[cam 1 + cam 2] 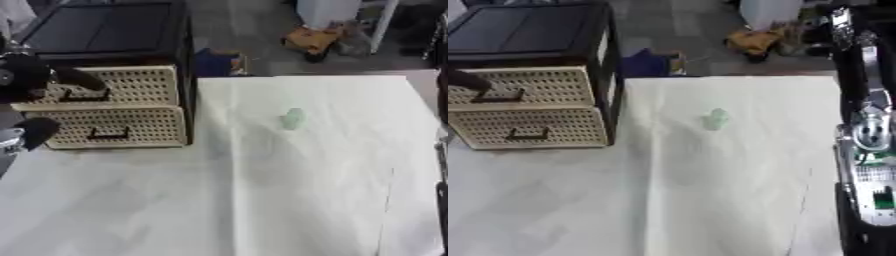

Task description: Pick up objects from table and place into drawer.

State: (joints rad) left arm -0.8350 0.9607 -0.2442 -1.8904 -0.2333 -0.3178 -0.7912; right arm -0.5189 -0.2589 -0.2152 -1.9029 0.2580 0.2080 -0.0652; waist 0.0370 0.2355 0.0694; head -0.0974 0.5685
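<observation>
Drawers (114, 107) look barely opened; our left hand (80, 79) curls by the upper handle (85, 96), right arm at the right edge. Right of them, the green object (293, 119) waits on the bench (306, 200).

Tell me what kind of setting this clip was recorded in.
Likely a lab or workshop test bench: a white-covered table holding a two-drawer wicker unit and one pale green object, with bare grey floor and clutter behind.

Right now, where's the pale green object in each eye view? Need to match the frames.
Left eye view: pale green object on the white table, right of centre, upper half.
Right eye view: same object nearer the middle of the picture, upper half.
Shared landmark: the drawer unit with wicker-look fronts, to the object's left in both views.
</observation>
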